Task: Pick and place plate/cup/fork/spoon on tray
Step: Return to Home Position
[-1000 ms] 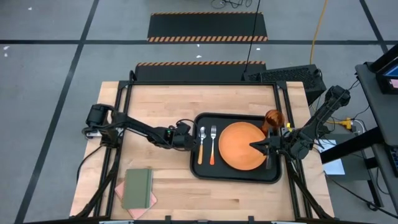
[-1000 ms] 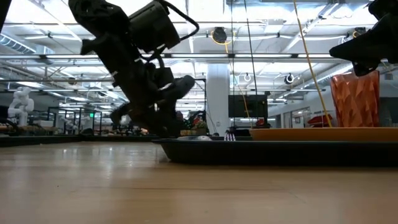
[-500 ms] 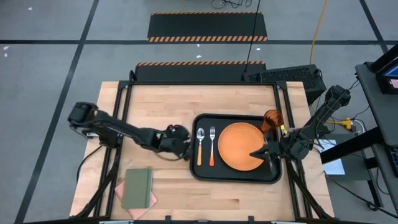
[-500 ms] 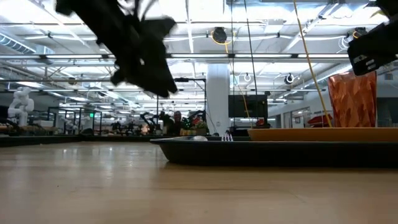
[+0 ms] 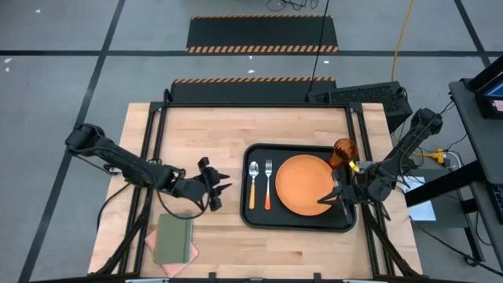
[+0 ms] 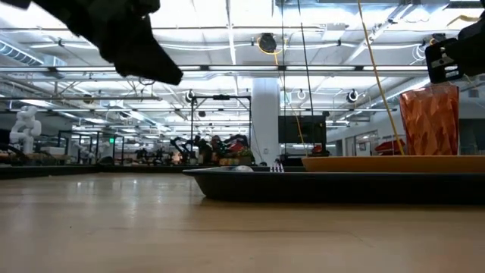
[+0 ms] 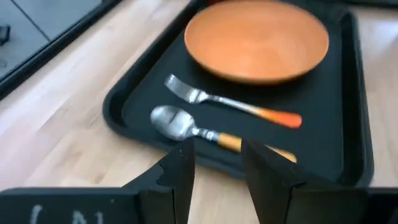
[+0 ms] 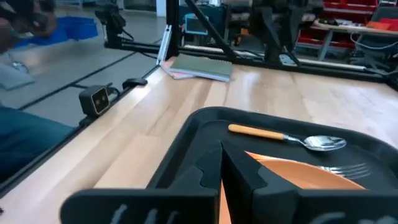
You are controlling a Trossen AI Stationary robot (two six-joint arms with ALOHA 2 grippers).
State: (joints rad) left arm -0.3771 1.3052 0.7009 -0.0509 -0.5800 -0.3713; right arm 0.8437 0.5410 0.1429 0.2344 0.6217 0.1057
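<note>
The black tray (image 5: pixel 247 206) lies right of the table's middle. On it the orange plate (image 5: pixel 302 185) lies flat, with the fork (image 5: pixel 269 185) and the spoon (image 5: pixel 252 185) side by side to its left. The amber cup (image 5: pixel 344 152) stands upright in the tray's far right corner. My left gripper (image 5: pixel 220 189) is open and empty above the bare wood left of the tray; its wrist view (image 7: pixel 217 174) looks at the spoon (image 7: pixel 186 127). My right gripper (image 5: pixel 324 198) is shut and raised over the plate's near right part (image 8: pixel 292 165).
A green notebook (image 5: pixel 174 238) on a pink cloth lies at the table's near left corner. Bare wood spreads left of the tray and along the far side. In the low view the tray's rim (image 6: pixel 227 184) stands above the table top.
My left gripper has drawn back from the tray's left edge toward the table's left and near side and has risen. The right gripper has drifted a little toward the near edge over the plate. The dishes have stayed in place.
</note>
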